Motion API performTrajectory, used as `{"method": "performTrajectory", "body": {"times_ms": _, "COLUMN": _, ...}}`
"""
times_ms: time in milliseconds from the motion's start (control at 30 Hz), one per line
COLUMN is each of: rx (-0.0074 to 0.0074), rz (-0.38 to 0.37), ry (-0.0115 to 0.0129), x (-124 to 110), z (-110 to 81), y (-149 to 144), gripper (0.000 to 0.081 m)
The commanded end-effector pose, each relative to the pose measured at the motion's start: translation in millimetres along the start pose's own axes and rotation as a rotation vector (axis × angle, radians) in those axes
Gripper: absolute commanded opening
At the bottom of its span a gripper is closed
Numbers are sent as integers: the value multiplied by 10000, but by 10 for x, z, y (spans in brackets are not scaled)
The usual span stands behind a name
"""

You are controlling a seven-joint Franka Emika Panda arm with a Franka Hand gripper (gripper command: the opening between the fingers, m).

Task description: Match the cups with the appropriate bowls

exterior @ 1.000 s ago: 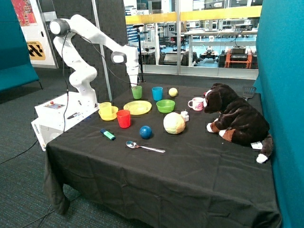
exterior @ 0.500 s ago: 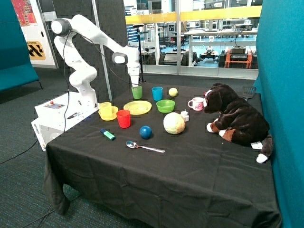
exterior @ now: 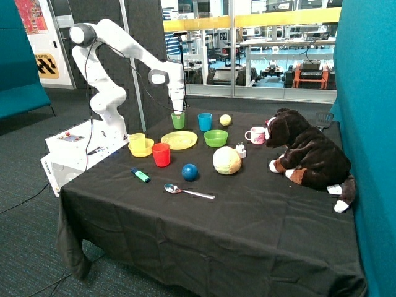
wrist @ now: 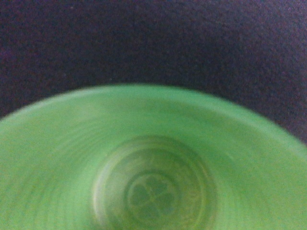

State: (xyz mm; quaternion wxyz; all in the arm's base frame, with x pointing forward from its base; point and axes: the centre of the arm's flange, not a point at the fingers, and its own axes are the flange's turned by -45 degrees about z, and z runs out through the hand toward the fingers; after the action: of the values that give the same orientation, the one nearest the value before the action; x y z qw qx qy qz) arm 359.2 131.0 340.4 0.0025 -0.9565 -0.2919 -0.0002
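The green cup point(exterior: 178, 120) stands upright on the black cloth at the back of the table, beside the blue cup point(exterior: 205, 122). My gripper point(exterior: 178, 111) is right above it, at its rim. The wrist view looks straight down into the green cup point(wrist: 153, 182), which fills most of that view. The green bowl point(exterior: 215, 137) sits empty in front of the blue cup. The yellow cup point(exterior: 137, 142) stands in the yellow bowl point(exterior: 145, 150) near the robot's base. The red cup point(exterior: 161, 154) stands in front of the yellow bowl.
A yellow-green plate point(exterior: 179, 140) lies between the two bowls. A pink-white mug point(exterior: 255, 135), a stuffed dog point(exterior: 306, 154), a pale round cabbage point(exterior: 227, 160), a blue ball point(exterior: 190, 172), a spoon point(exterior: 189, 192), a green-blue marker point(exterior: 140, 176) and a yellow ball point(exterior: 225, 120) are also on the table.
The arm has shifted slightly toward the blue cup's side, with the gripper staying over the green cup. The cup has not visibly moved.
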Motion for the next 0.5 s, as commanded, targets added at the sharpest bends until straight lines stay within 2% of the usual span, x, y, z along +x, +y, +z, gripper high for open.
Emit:
{"method": "performTrajectory", "body": {"times_ms": 0, "rx": -46, "rz": 155, "ry": -19, "x": 10, "z": 73, "y": 25, "gripper": 278}}
{"method": "performTrajectory", "body": {"times_ms": 167, "rx": -46, "rz": 196, "ry": -19, "x": -18, "z": 93, "y": 17, "gripper": 230}}
{"method": "performTrajectory", "body": {"times_ms": 233, "rx": -46, "rz": 247, "ry": -18, "x": -23, "z": 95, "y": 17, "gripper": 98}}
{"method": "performTrajectory", "body": {"times_ms": 300, "rx": -46, "rz": 307, "ry": -18, "x": -26, "z": 91, "y": 20, "gripper": 24}}
{"method": "performTrajectory", "body": {"times_ms": 467, "rx": -46, "rz": 424, "ry": -18, "x": -28, "z": 69, "y": 29, "gripper": 1}}
